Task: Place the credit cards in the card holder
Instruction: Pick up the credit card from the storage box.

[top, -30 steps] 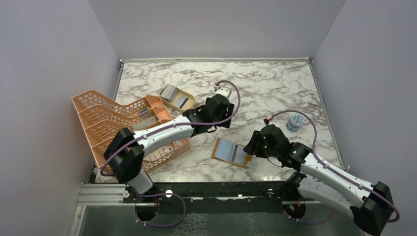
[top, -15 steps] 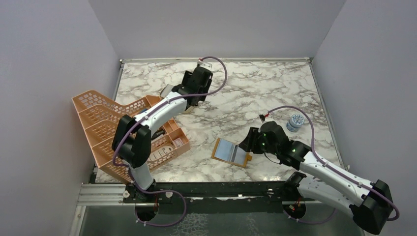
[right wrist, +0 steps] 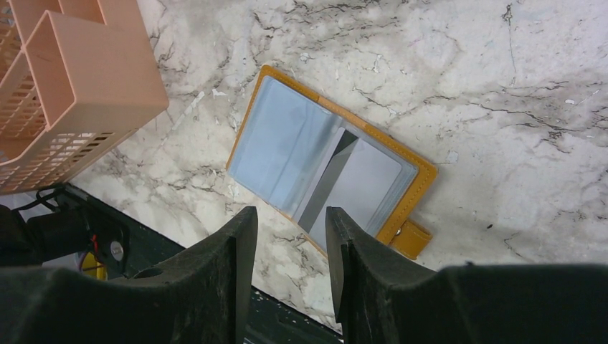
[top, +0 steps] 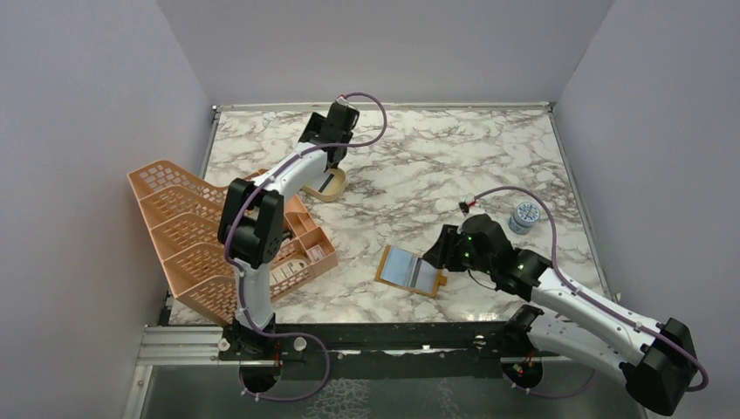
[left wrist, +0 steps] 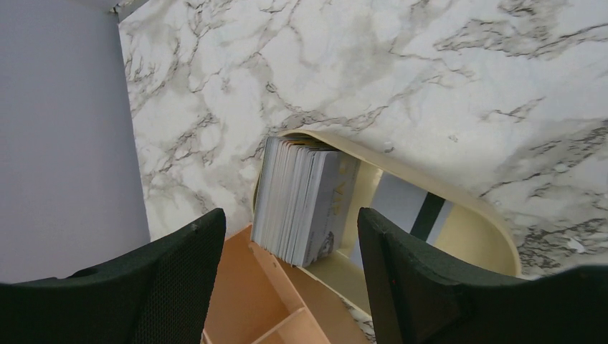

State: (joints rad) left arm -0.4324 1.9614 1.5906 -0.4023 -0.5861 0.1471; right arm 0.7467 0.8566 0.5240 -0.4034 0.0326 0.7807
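A stack of silvery credit cards [left wrist: 301, 201] stands on edge in a tan oval dish [left wrist: 459, 208]. One card with a black stripe [left wrist: 412, 215] lies flat beside the stack. My left gripper [left wrist: 288, 229] hovers over the dish, open and empty; in the top view it [top: 330, 161] is near the back of the table, left of centre. The mustard card holder [right wrist: 323, 161] lies open on the marble, with a striped card [right wrist: 358, 186] in its right pocket. My right gripper [right wrist: 290, 226] hangs just above its near edge, jaws slightly apart and empty. The holder also shows in the top view [top: 410, 269].
The peach lattice rack [top: 201, 236] stands left of the dish, and its corner shows under my left fingers [left wrist: 251, 301]. A small round blue-white tin [top: 524, 216] sits at the right. The table's black front rail [right wrist: 107, 236] lies close to the holder.
My left arm has swung from the table's middle towards the back left and now sits over the tan dish. My right gripper has shifted slightly towards the open holder.
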